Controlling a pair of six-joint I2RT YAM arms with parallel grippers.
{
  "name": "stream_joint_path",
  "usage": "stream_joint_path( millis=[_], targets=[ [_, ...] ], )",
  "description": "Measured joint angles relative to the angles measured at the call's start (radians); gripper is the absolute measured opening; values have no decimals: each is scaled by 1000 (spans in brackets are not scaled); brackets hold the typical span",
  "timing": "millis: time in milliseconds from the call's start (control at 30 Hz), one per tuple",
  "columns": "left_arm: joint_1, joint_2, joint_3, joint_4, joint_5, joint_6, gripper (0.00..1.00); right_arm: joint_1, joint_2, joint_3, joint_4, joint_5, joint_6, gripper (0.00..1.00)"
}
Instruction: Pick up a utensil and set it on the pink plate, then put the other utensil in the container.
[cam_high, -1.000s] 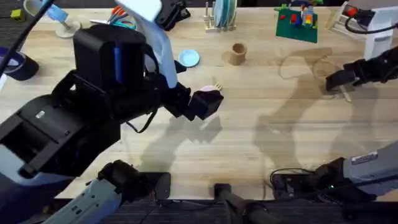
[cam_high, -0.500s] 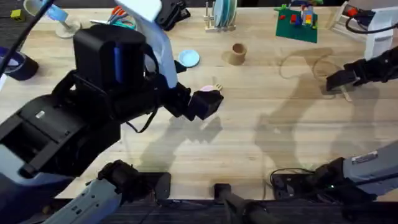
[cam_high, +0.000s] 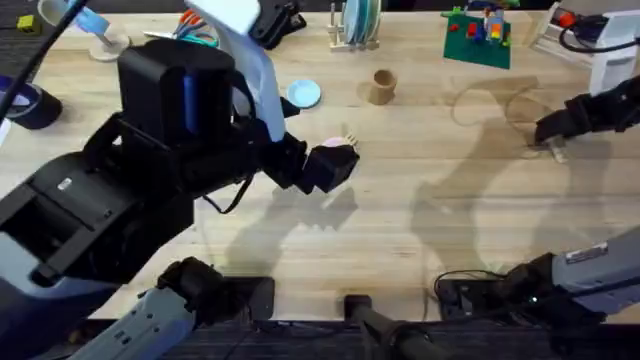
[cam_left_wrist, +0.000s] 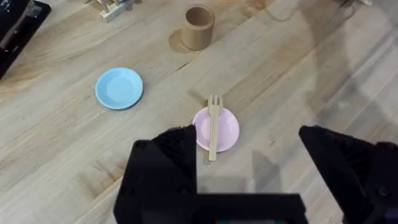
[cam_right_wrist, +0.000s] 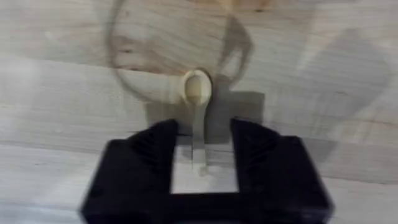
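On the pink plate (cam_left_wrist: 216, 129) the fork (cam_left_wrist: 213, 126) already lies, left gripper (cam_left_wrist: 249, 165) spread above. At three o'clock, the right gripper (cam_right_wrist: 204, 152) straddles the spoon (cam_right_wrist: 198, 102), jaws spread; next, I judge: close, lift, carry to the cup (cam_high: 382, 86) at twelve.

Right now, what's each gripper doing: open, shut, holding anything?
Left gripper: open, empty, above the small wooden fork lying on the round pink plate.
Right gripper: open, straddling the pale wooden spoon, not clamped.
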Motion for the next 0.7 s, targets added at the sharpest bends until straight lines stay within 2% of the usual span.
stream_joint_path(
  millis=[67,133,167,233,700],
  targets=[
    [0,0,0,0,0,0,995,0,0,1,2,-1,-4,376],
    [0,0,0,0,0,0,995,0,1,2,0,-6,-2,132],
    [0,0,0,0,0,0,995,0,0,3,0,-10,1,60],
    [0,0,0,0,0,0,995,0,1,4,0,-11,-1,36],
    [0,0,0,0,0,0,995,0,-17,-8,-48,-75,0,27]
  ],
)
